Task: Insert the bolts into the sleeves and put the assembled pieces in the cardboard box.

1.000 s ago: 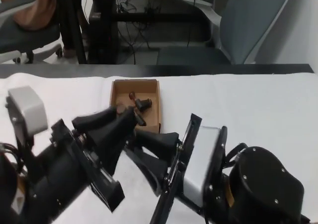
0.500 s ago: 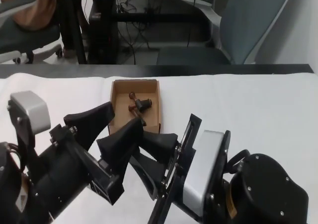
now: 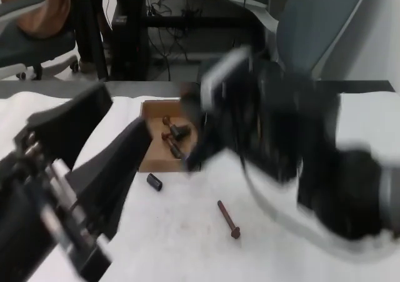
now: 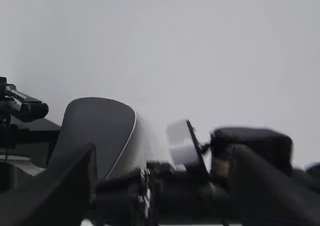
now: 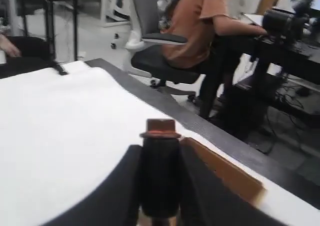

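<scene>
My right pincer (image 5: 160,158) is clenched on a dark sleeve (image 5: 160,186), which stands upright between its two fingers. The copper-coloured head of a bolt (image 5: 160,127) sits on top of that sleeve, so the bolt is seated in it. My left pincer (image 3: 125,110) is released. Its two dark fingers (image 3: 115,169) are spread wide with nothing between them, and in the left wrist view they stand well apart at either side.

A white cloth (image 3: 300,232) covers the bench, with a black bench edge (image 5: 125,83) along its far side. Beyond the bench stand a grey office chair (image 3: 319,25) and, past it, a plain white wall (image 4: 200,45).

The cardboard box (image 3: 159,110) lies on the cloth, just beyond my left pincer. In the right wrist view its brown wall is just behind the sleeve I hold. My right arm (image 3: 281,125), blurred, hangs above the cloth at the box's right side. Inside the box lie assembled pieces (image 3: 174,135). On the cloth just in front of the box, near my left pincer's nearer finger, lies a loose sleeve (image 3: 154,182). A loose bolt (image 3: 228,218) lies closer to me, apart from the loose sleeve and from both pincers.
</scene>
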Motion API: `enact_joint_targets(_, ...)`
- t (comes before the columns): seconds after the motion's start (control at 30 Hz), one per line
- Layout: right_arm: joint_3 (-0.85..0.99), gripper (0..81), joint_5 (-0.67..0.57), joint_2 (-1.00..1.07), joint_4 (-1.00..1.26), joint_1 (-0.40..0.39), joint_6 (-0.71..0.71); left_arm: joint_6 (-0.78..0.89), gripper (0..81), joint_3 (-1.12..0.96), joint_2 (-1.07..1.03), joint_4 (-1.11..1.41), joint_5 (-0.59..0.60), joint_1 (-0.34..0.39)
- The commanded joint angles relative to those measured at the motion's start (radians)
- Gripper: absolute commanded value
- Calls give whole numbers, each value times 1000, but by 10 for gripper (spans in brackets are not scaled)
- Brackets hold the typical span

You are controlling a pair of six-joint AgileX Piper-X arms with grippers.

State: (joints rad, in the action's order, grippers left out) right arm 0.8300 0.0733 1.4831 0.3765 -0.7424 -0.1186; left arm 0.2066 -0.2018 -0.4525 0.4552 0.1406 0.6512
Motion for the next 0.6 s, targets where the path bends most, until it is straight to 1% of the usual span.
enact_joint_targets(0.0,155,6,-53,31,-211,92,5,-13,410,-3,87,-231,11,-1)
enact_joint_targets(0.07,266,6,-84,78,-315,135,5,-13,98,-3,127,-402,11,-1)
enact_joint_targets(0.1,322,6,-97,105,-363,153,2,-13,11,-3,139,-471,11,-1)
enact_joint_targets(0.17,423,6,-110,165,-448,168,-15,-13,18,-3,146,-559,16,-1)
enact_joint_targets(0.23,532,6,-115,234,-539,176,-27,-8,18,-3,146,-594,21,-1)
enact_joint_targets(0.3,634,6,-123,311,-656,176,-35,-9,18,-3,146,-601,18,-1)
enact_joint_targets(0.4,748,6,-123,412,-760,176,-35,-14,18,-3,146,-601,12,-1)
enact_joint_targets(0.5,833,6,-123,511,-850,176,-31,-44,18,-3,126,-621,-141,-1)
enact_joint_targets(0.57,868,6,-123,556,-904,176,-15,-58,18,-3,92,-648,-193,-1)
